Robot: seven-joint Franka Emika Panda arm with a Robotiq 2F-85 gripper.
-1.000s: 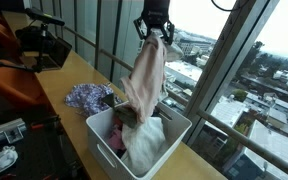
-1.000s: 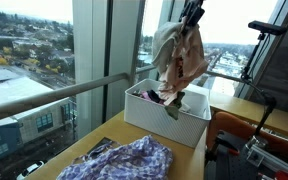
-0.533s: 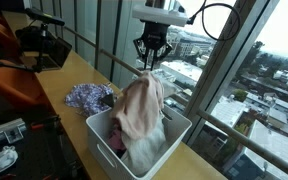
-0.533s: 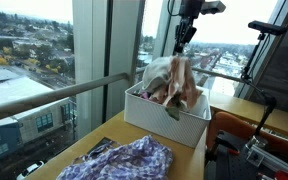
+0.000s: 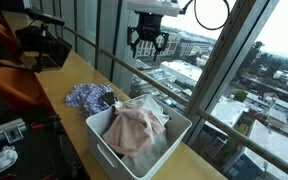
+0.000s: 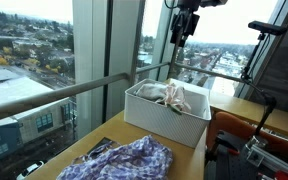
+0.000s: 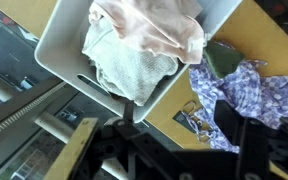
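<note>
The fingers (image 5: 135, 44) hang spread apart and empty at the top centre of an exterior view, above the pink cloth (image 5: 134, 128), which lies heaped in the white bin (image 5: 102, 150) at lower centre, a purple patterned cloth (image 5: 84, 96) beside it on the worktop (image 5: 64, 72).

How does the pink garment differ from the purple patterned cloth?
The pink garment lies heaped in the white bin, on other clothes; the purple patterned cloth lies spread on the wooden table beside it. The pink garment is plain; the purple patterned cloth is printed. Both are soft fabric, and neither is held.
</note>
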